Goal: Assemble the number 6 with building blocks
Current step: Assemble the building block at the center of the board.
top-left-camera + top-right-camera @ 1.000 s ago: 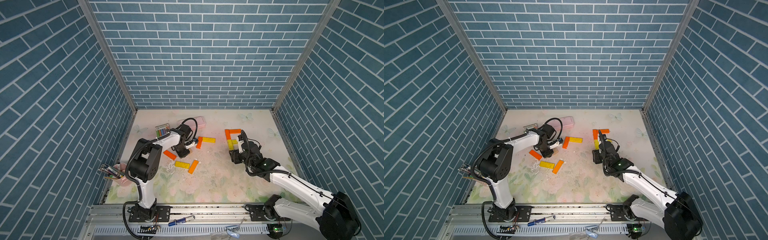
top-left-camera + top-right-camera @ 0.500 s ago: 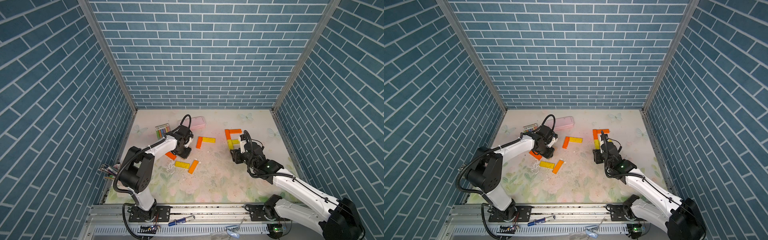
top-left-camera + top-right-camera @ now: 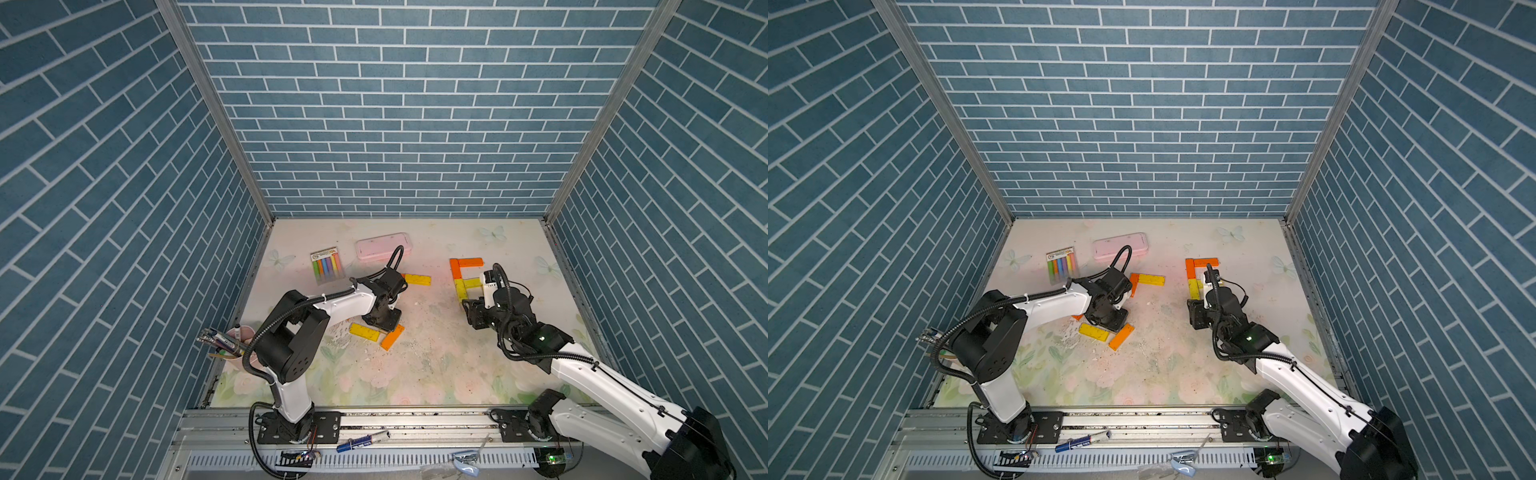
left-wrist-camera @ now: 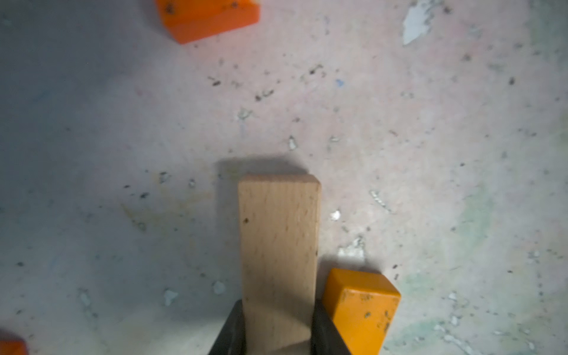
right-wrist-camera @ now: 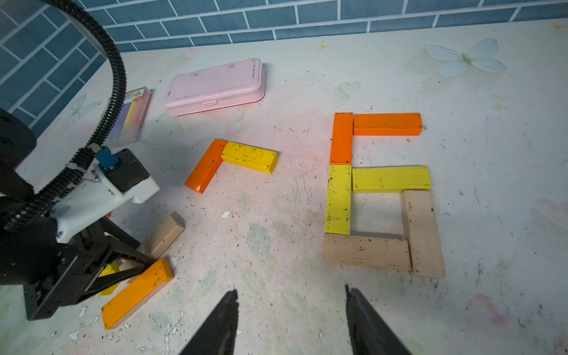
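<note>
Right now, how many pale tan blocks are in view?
3. Two are in the number 6: bottom bar and lower right bar. The third block sits in the left gripper. More may hide under that arm.

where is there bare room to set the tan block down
Bare table lies between the number 6 and the loose orange-yellow pair, and again between the 6 and the right gripper. It is crowded around the left gripper, which holds the tan block beside an orange block and a yellow block.
</note>
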